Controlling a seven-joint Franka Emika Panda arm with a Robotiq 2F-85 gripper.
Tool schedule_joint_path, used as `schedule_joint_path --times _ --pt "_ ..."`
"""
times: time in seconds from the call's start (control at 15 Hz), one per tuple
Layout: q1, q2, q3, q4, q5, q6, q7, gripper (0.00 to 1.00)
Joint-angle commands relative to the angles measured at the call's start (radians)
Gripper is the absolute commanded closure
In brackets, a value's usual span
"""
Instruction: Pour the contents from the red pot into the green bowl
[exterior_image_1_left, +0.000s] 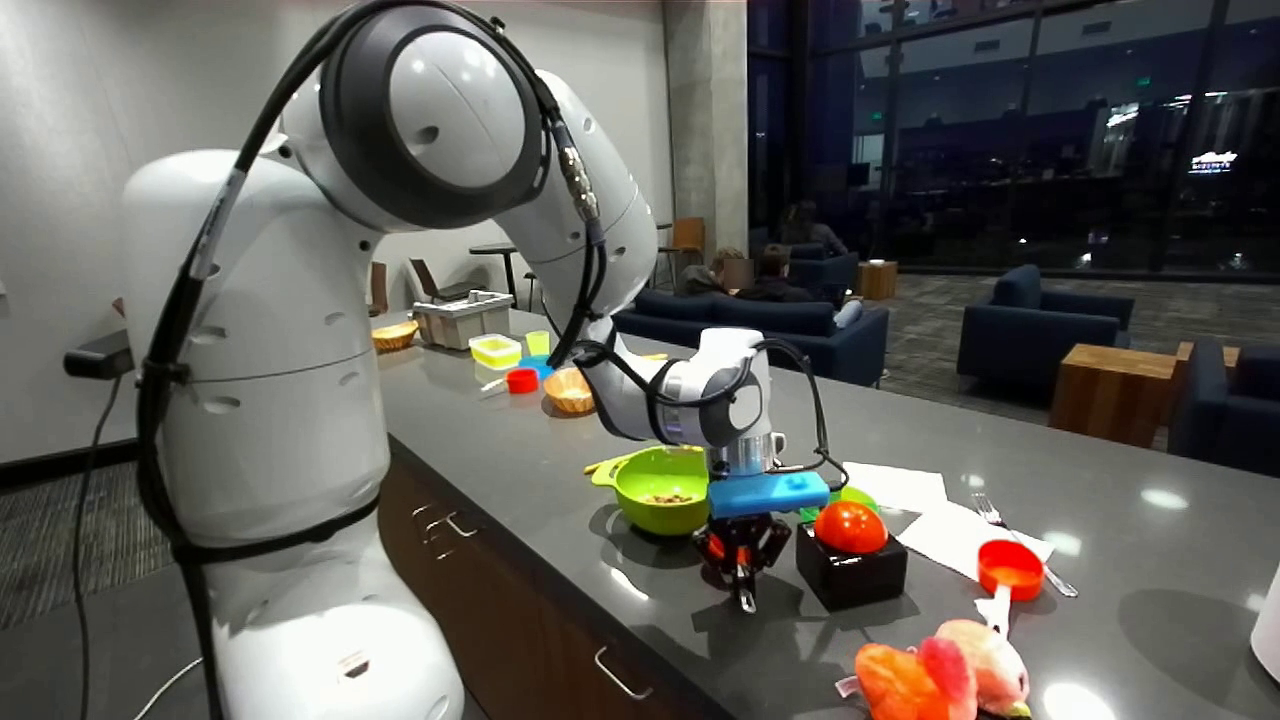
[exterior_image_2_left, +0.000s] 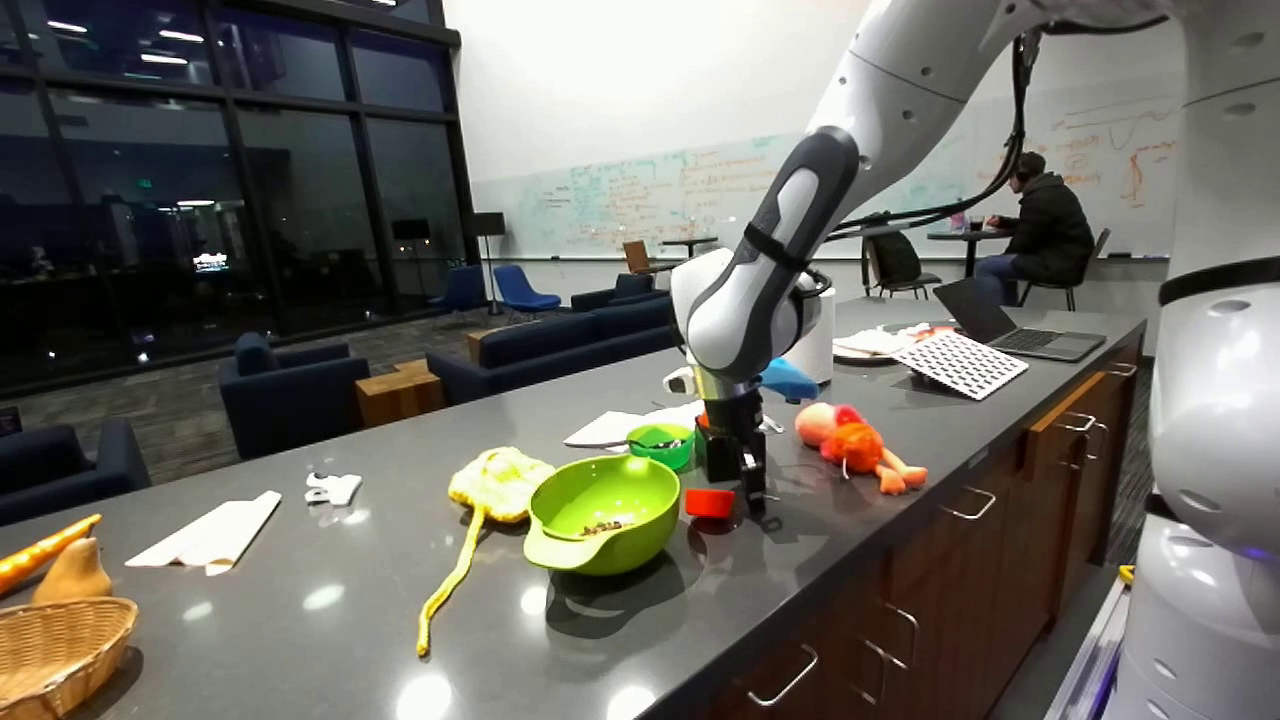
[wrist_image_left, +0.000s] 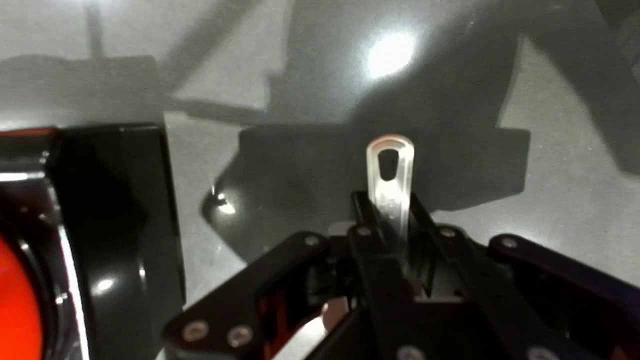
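The red pot (exterior_image_2_left: 710, 503) is small, and low at the counter beside the green bowl (exterior_image_2_left: 640, 548); whether it touches the counter is unclear. In an exterior view my gripper largely covers the pot (exterior_image_1_left: 716, 547). The pot's pale slotted handle (wrist_image_left: 391, 192) stands between the two fingers in the wrist view. My gripper (wrist_image_left: 389, 215) is shut on this handle, pointing down. The gripper also shows in both exterior views (exterior_image_1_left: 743, 575) (exterior_image_2_left: 757, 492). The green bowl (exterior_image_1_left: 650, 512) is upright with small brown pieces (exterior_image_1_left: 667, 498) inside. The pot's inside is hidden.
A black block (exterior_image_1_left: 850, 575) with a red ball (exterior_image_1_left: 852, 527) stands close beside the gripper. A small green bowl (exterior_image_2_left: 662, 450) is behind the pot. Nearby are an orange plush toy (exterior_image_2_left: 862, 447), a yellow cloth (exterior_image_2_left: 500, 482), a red-and-white cup (exterior_image_1_left: 1010, 568) and a fork (exterior_image_1_left: 1020, 545).
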Motion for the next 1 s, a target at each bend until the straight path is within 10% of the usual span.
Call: schedule_joint_path --times 0.0,0.93 --pt "0.02 -0.046 0.018 0.028 -0.082 -0.109 0.07 0.96" --pt "0.058 -0.196 0.048 0.138 -0.102 -0.446 0.009 0.96"
